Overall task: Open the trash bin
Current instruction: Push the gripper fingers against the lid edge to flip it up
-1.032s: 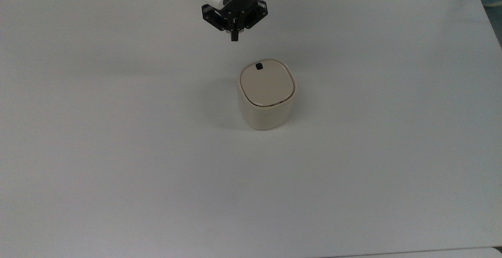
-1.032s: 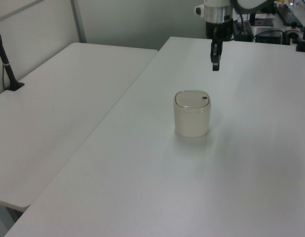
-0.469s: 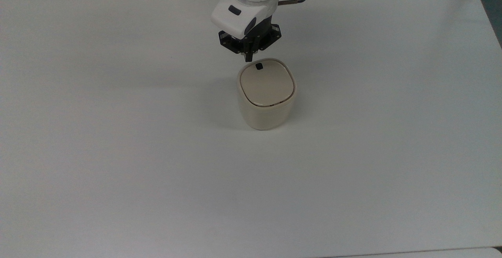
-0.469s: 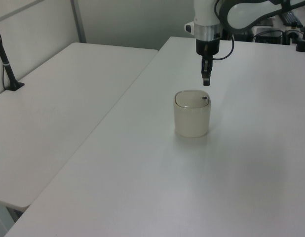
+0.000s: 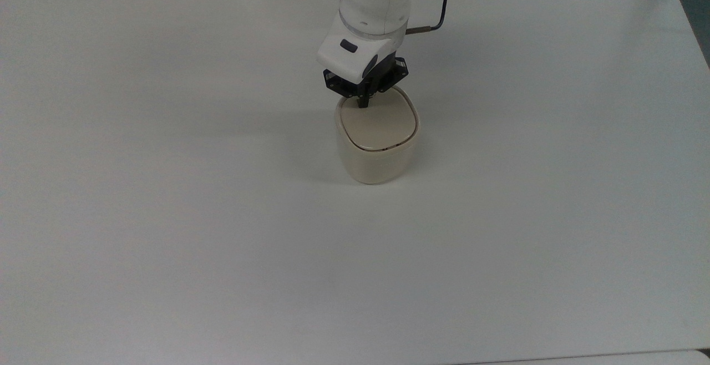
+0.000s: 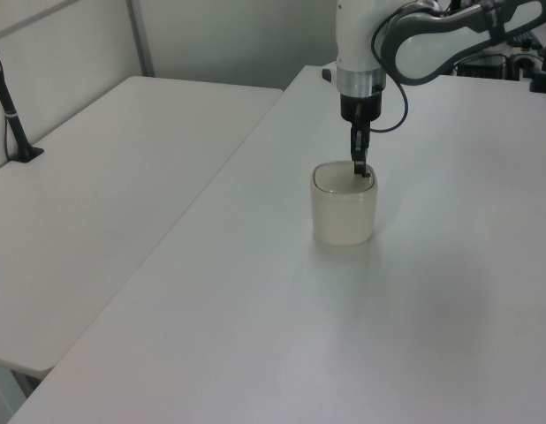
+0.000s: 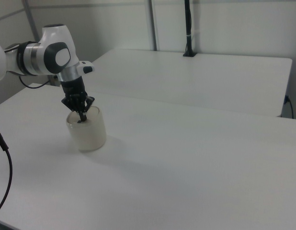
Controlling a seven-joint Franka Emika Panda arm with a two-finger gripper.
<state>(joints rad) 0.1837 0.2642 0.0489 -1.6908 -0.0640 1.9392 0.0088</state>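
The trash bin [image 5: 377, 143] stands upright just above the centre of the top view, on the white worktop [image 5: 166, 215]; its flat lid [image 5: 380, 123] lies closed; the end effector [image 5: 363, 103] points straight down at the lid's upper edge, fingers pressed together into one narrow tip, which meets the lid near the bin's rim in the left view [image 6: 360, 170]; the white arm [image 7: 47, 57] reaches in from the right view's upper left.

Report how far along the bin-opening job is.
Done: the end effector is over the trash bin, its tip at the far edge of the lid in the top view, where the button would sit. In hand: it looks to be pressing there; actual contact can't be confirmed. Left: the lid lies flat and closed, so the bin is not yet open.
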